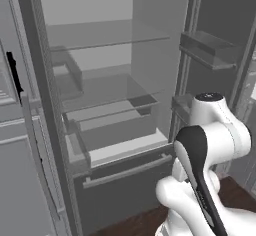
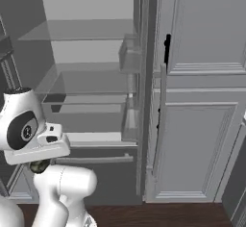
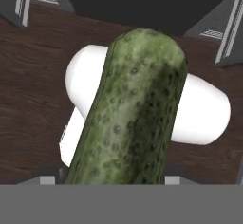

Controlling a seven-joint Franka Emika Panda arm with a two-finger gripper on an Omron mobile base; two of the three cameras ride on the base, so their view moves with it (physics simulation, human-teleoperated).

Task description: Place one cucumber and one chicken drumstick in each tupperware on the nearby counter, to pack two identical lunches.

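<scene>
Left base view: open fridge [image 1: 110, 105] ahead, shelves bare, arm folded low at near right. Right base view: a dark green bit shows under the hand, the cucumber [image 2: 39, 166], near left, well below the shelves. Hand view: cucumber [image 3: 130, 114] runs lengthwise out from the gripper [image 3: 109, 180], jaws part-open and closed on it, wooden floor beneath. Judged: carrying step. Next, drive to the counter and find a tupperware.
</scene>
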